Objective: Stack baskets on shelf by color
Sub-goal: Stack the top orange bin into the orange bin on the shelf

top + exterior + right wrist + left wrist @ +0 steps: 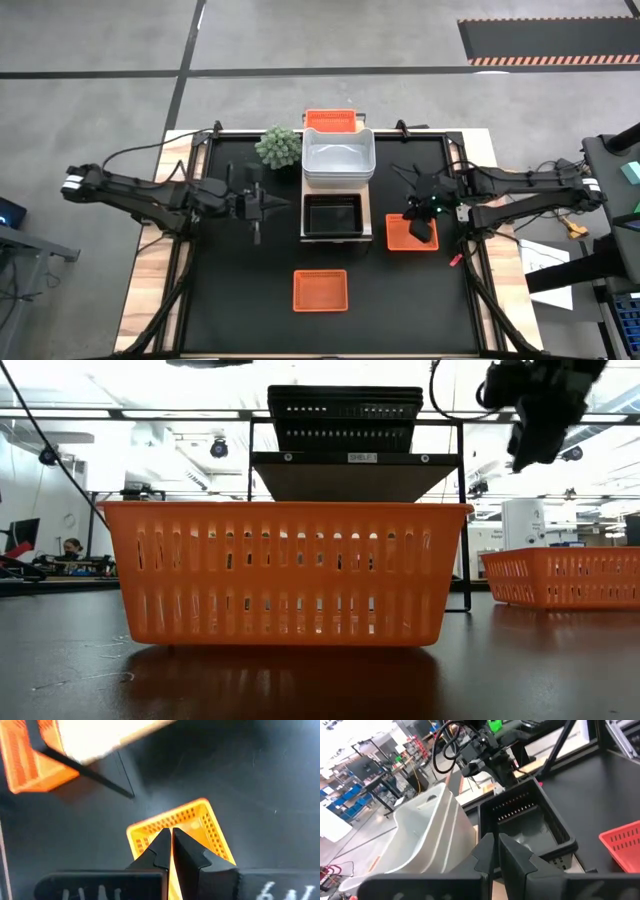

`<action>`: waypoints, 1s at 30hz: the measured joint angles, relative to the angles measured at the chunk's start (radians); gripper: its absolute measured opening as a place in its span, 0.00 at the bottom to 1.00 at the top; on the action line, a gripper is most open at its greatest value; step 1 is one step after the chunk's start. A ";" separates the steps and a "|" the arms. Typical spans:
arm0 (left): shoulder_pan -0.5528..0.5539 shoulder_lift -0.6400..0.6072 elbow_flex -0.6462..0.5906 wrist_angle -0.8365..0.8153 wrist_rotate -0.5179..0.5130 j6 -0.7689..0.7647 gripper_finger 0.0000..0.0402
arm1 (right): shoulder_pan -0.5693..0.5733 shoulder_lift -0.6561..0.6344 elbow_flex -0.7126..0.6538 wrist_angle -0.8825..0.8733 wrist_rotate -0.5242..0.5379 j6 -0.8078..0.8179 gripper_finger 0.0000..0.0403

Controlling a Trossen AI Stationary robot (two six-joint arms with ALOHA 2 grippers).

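**Baskets, shelf and both arms on the black worktop**

Nearest the front edge of the worktop (240,300): one red-orange basket (320,290), alone and upright, filling the foreground of the low view. Farther back, right of centre: a second red-orange basket (412,232), also on the worktop, just beside the shelf (367,215). Directly above this basket: right gripper (424,231), fingers (161,851) pressed together, holding nothing, tips pointing down at the basket's slotted wall. At centre: shelf running front to back, light wood top visible along its edges. On its nearest section: black baskets, stacked. On the middle section: translucent white baskets (338,156), stacked. On the farthest section: a third red-orange basket (331,121), partly covered by the white stack. Left of the shelf, level with the black baskets: left gripper (266,207), fingers (512,857) nearly closed and empty, aimed toward the shelf, apart from it. Beside the white stack, at the shelf's left: small green plant (279,146).
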 joint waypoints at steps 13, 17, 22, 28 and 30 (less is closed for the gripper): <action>0.000 -0.052 -0.099 0.063 0.000 -0.001 0.03 | -0.002 0.057 0.198 -0.129 0.145 -0.011 0.10; 0.000 -0.060 -0.143 0.122 0.000 -0.002 0.03 | 0.003 0.070 0.167 -0.145 0.140 -0.023 0.20; 0.000 -0.070 -0.147 0.123 0.000 -0.027 0.03 | 0.027 0.071 0.080 -0.136 0.059 0.005 0.29; 0.000 -0.073 -0.147 0.123 0.000 -0.030 0.03 | 0.095 0.070 -0.029 -0.088 0.009 0.021 0.34; 0.000 -0.071 -0.147 0.123 -0.001 -0.049 0.03 | 0.123 0.064 -0.066 -0.030 -0.006 0.037 0.34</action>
